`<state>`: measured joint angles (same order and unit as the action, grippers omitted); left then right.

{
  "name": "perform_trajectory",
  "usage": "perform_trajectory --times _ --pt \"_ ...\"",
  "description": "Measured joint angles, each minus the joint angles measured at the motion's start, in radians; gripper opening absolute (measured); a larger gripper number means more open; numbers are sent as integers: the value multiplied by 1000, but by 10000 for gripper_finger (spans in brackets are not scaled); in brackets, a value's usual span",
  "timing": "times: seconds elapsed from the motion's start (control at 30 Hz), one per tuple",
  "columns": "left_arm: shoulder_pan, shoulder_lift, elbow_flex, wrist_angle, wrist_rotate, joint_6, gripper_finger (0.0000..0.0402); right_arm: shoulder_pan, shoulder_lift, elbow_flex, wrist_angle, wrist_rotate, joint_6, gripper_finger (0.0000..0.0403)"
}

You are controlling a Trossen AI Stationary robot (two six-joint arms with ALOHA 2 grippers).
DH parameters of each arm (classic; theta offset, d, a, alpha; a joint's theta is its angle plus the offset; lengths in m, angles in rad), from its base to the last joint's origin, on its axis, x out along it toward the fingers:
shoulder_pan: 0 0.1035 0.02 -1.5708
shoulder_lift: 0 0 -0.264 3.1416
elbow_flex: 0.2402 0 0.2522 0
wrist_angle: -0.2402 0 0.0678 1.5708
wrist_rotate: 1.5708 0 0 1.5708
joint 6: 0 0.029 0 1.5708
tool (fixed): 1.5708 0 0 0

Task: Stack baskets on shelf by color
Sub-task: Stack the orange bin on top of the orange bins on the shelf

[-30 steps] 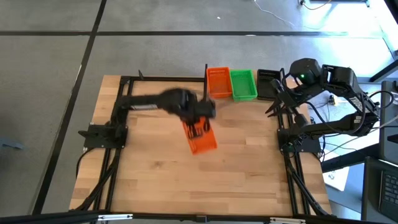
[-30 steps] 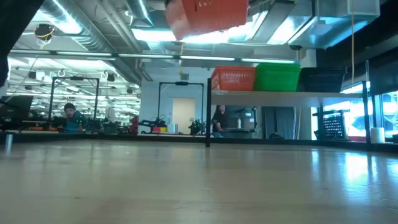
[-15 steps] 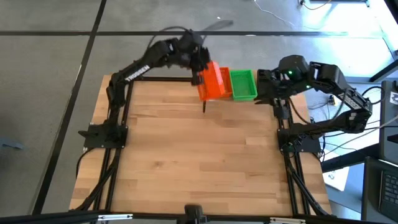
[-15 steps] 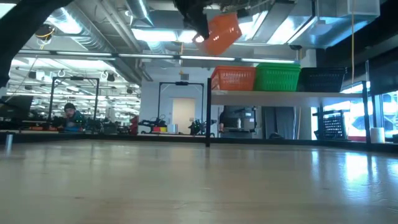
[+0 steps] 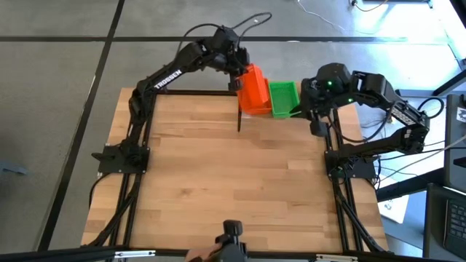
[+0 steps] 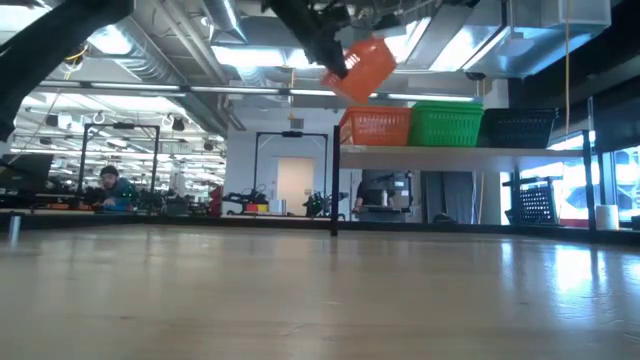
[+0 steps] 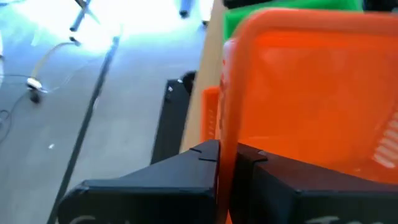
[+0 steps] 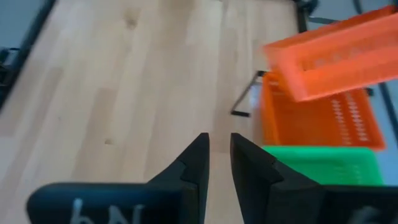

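My left gripper [image 5: 238, 76] is shut on an orange basket [image 5: 253, 89], which hangs tilted [image 6: 362, 64] in the air over the orange stack [image 6: 375, 127] at the shelf's left end. Green baskets [image 6: 445, 124] sit in the middle of the shelf plank [image 6: 440, 151] and black ones [image 6: 518, 127] at its right end. In the high view my right arm covers the black baskets. My right gripper [image 8: 219, 152] hovers part open and empty over the shelf's right part, beside the green baskets [image 8: 323, 163]. My left gripper pinches the orange basket's wall at its rim [image 7: 229, 134], one finger [image 7: 202, 155] on each face of the wall, so one is inside the basket and one outside. The basket is lifted clear and tilted, its far end lower, above the orange stack.
A black upright [image 5: 239, 109] stands at the shelf's left end, right by the held basket. The wooden tabletop [image 5: 233, 182] lies in front of the shelf. Black frame rails [image 5: 135, 189] run along the table's left and right sides.
My left gripper has carried the orange basket from above the table's middle to the far edge, and now holds it over the shelf's orange stack. The basket has turned and tipped on the way. My right arm has swung left over the black baskets toward the green ones.
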<state>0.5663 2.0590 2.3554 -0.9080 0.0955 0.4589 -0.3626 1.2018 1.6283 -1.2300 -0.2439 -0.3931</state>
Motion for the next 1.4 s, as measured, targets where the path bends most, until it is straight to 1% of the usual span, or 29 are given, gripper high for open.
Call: perform_trajectory --times 0.1,0.17,0.37,0.47,0.53,0.67,1.0,1.13,1.4 --pt "0 28 0 0 0 20 0 -2 0 0 2 42 0 63" --pt "-2 38 0 -1 -10 23 0 -2 0 0 2 51 3 63" --pt "-3 40 0 2 -34 24 0 -2 0 0 0 52 21 63" --pt "-6 40 0 4 -86 30 0 -2 0 0 0 52 20 63" --pt "-10 40 0 4 -112 70 0 -2 0 0 0 52 20 63" --pt "-29 40 0 5 -120 134 0 -2 0 0 0 52 20 63" --pt "-54 40 0 12 -149 147 0 -2 -1 0 -1 52 19 63" --pt "-60 40 0 31 -201 147 0 -2 -1 0 -1 52 19 63" --pt "-68 40 0 36 -215 172 2 -2 -1 0 -1 52 19 63"
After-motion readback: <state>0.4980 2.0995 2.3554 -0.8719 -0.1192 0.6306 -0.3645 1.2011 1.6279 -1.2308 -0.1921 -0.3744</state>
